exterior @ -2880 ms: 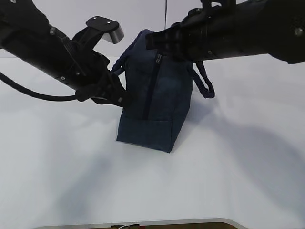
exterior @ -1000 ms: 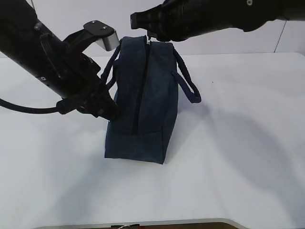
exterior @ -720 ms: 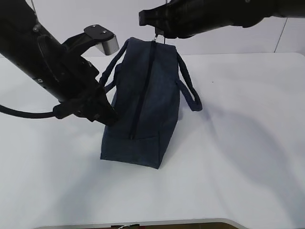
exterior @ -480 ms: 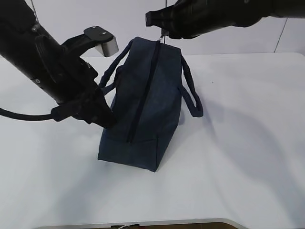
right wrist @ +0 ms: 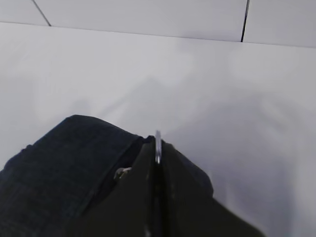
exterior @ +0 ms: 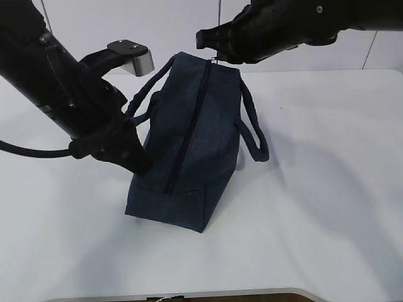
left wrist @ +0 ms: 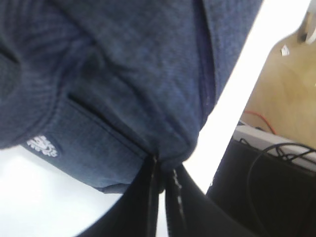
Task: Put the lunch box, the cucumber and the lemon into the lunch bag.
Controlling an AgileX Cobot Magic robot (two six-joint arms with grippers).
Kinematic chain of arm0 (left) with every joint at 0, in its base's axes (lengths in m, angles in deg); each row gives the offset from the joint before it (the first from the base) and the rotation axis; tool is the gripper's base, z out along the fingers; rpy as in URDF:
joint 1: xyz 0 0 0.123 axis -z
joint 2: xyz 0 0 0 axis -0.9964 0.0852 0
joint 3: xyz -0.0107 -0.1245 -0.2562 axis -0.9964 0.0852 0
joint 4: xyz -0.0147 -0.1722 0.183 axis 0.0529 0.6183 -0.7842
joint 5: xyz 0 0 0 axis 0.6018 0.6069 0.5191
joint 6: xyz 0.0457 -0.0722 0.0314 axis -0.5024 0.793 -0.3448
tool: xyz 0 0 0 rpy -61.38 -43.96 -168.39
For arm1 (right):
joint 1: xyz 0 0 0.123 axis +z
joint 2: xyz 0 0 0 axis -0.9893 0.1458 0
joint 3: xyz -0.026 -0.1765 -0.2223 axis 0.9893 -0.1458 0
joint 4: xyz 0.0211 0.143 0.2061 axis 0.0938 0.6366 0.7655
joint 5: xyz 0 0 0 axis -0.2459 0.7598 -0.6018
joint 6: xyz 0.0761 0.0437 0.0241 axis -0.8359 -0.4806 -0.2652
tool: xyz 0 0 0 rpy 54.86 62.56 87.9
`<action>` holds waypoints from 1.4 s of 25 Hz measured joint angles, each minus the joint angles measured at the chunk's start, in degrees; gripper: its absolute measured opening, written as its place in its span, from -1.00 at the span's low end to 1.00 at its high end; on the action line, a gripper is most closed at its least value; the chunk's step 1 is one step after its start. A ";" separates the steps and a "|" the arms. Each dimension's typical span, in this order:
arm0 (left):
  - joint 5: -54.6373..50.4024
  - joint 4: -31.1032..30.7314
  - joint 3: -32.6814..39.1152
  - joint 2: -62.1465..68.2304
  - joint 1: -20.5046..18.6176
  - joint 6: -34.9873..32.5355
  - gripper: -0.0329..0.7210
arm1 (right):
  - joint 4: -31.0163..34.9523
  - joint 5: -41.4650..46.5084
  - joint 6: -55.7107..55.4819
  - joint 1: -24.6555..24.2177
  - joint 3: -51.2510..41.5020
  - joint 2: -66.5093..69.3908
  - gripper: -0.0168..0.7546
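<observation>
Shifted leftward and turned at its near end since a second ago: lunch bag [exterior: 189, 145], standing upright mid-bench [exterior: 327, 189], zipper seemingly shut along the top, apart from a small gap beside the pull in the right wrist view. Pinned at the near left end by left arm's fingers [left wrist: 165, 180], clenched on a fold of navy fabric. Pinched at the far top end by right arm's fingers [right wrist: 157, 148], clamped on the metal ring pull [right wrist: 157, 139]. No lunch box, cucumber or lemon in sight. Step in hand, by the look of it: working the zipper. Next move likely calls for letting go with the left grip and moving it up toward the far part of the bag, right grip staying at the pull.
</observation>
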 joint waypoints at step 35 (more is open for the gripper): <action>-10.49 -6.52 -26.87 10.41 0.00 25.12 0.03 | 0.05 1.12 0.00 -0.12 0.00 0.00 -0.94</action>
